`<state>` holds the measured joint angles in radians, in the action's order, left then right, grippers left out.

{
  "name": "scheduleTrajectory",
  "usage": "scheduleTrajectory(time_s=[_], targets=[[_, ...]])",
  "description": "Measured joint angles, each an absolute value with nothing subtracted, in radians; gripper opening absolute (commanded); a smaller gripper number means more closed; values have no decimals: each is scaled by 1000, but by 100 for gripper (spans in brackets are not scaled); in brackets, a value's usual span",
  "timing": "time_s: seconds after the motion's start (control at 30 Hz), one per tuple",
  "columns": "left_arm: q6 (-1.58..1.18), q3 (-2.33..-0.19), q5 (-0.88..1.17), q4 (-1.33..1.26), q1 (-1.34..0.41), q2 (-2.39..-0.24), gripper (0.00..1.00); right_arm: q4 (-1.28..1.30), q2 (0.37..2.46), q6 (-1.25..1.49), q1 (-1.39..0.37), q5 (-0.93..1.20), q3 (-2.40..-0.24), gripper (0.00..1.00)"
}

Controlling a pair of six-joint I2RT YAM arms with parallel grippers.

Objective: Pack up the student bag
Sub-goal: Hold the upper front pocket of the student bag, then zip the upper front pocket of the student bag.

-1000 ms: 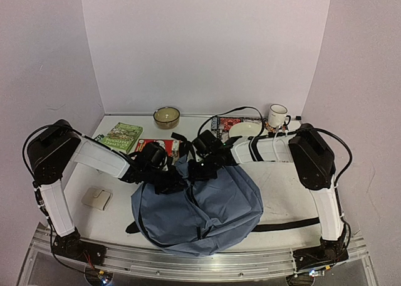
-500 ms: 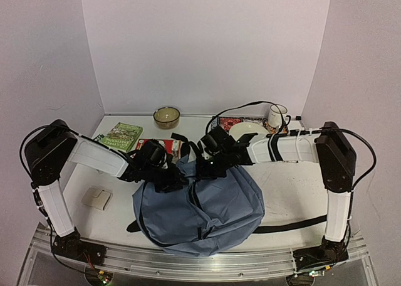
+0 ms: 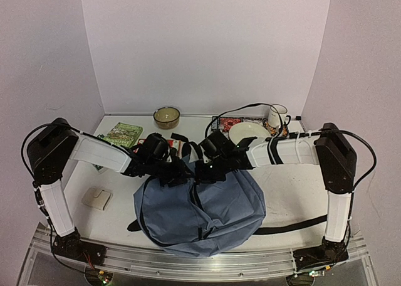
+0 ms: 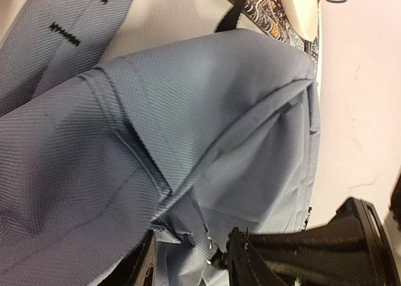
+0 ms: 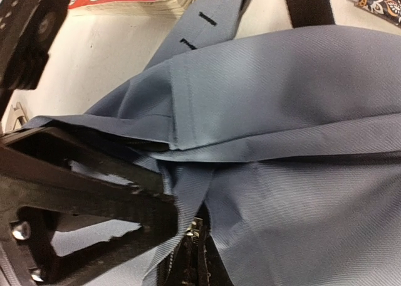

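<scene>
i am seeing the student bag (image 3: pixel 210 211) lying on the near middle of the table (image 3: pixel 285 189). the right gripper (image 3: pixel 203 172) is pinching a zipper pull near its far end. the left gripper (image 3: pixel 177 173) is sitting just beside, with fabric between its fingers; whether it is gripping, i cannot tell.

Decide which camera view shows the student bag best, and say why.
The top external view: it alone shows the student bag whole, with its full outline and zip lines. The left wrist view gives only close-up blue-grey folds and a zipper pull. The right wrist view gives only folds and seams, very near the lens.
</scene>
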<state>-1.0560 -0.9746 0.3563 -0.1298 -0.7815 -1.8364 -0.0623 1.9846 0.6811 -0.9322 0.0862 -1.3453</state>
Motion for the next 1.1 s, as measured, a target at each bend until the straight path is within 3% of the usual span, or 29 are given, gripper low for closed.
scheduleTrajectory(time_s=[0.2, 0.43, 1.1], targets=[[-1066, -995, 380, -133, -780, -1900, 26, -71, 1985, 681, -935, 78, -1345, 0], [-1073, -1019, 393, -133, -778, -1921, 0, -76, 1984, 681, -942, 78, -1345, 0], [-1072, -1103, 389, -118, -758, -1974, 0, -50, 1781, 727, -1072, 42, -1124, 0]])
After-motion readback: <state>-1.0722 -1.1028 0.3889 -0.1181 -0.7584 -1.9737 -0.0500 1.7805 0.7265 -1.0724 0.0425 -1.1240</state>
